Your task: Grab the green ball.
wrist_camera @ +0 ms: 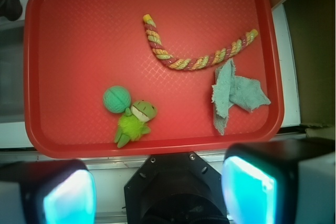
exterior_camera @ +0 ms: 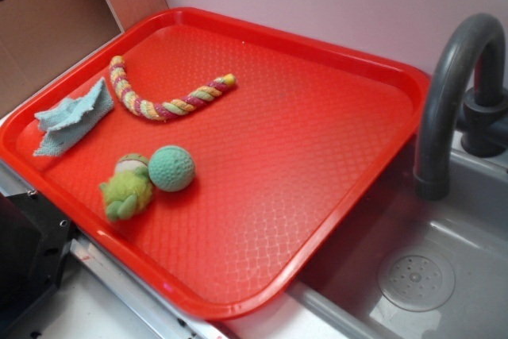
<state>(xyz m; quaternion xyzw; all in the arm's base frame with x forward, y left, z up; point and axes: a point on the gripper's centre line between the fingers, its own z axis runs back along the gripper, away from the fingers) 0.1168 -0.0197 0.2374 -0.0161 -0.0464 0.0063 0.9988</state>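
Observation:
The green ball (exterior_camera: 171, 167) (wrist_camera: 116, 99), teal and dimpled, lies on the red tray (exterior_camera: 302, 156) (wrist_camera: 79, 35) near its front left part. It touches a fuzzy yellow-green plush toy (exterior_camera: 127, 190) (wrist_camera: 134, 123). In the wrist view my gripper (wrist_camera: 157, 190) is open, high above the scene, with its two cyan pads (wrist_camera: 68, 198) wide apart at the bottom of the frame and nothing between them. It hangs over the tray's near edge, well clear of the ball. The gripper does not show in the exterior view.
A striped rope toy (exterior_camera: 167, 101) (wrist_camera: 199, 59) lies across the tray's back part. A pale blue cloth (exterior_camera: 75, 117) (wrist_camera: 233, 94) sits at the tray's edge. A grey sink (exterior_camera: 429, 275) with a dark faucet (exterior_camera: 452, 93) adjoins the tray.

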